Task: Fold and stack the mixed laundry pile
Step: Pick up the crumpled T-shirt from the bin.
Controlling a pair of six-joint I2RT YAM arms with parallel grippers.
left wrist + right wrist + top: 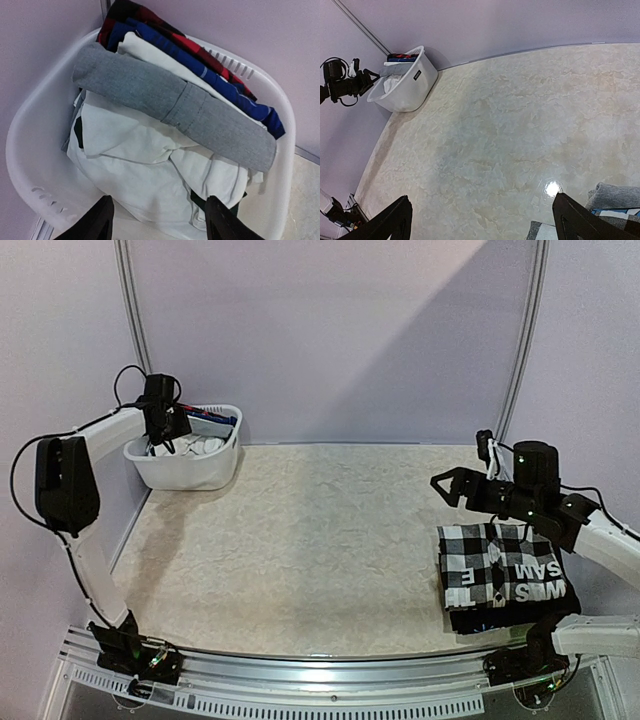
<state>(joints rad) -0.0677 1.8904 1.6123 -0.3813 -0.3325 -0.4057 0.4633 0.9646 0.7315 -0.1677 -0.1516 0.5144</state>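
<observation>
Left hand (160,207) over basket (286,165) (laundry (150,165) inside)

Top view: soft, uneven light, no blur. A broad diagonal shadow darkens the back wall (450,350) from 1 to 3 o'clock, the rail (330,672) at 6 o'clock glares white, and the wall poles bow slightly toward the frame edges. Left wrist: bright and sharp, knit of the grey garment (165,100) crisp, white cloth (145,165) close to clipping, fingers (95,222) at 6 o'clock just dark shapes. Right wrist: table (520,125) has a blown hot spot at 5 o'clock, its far edge curves from lens distortion, and the basket (407,85) at 10 o'clock looks slightly soft.
</observation>
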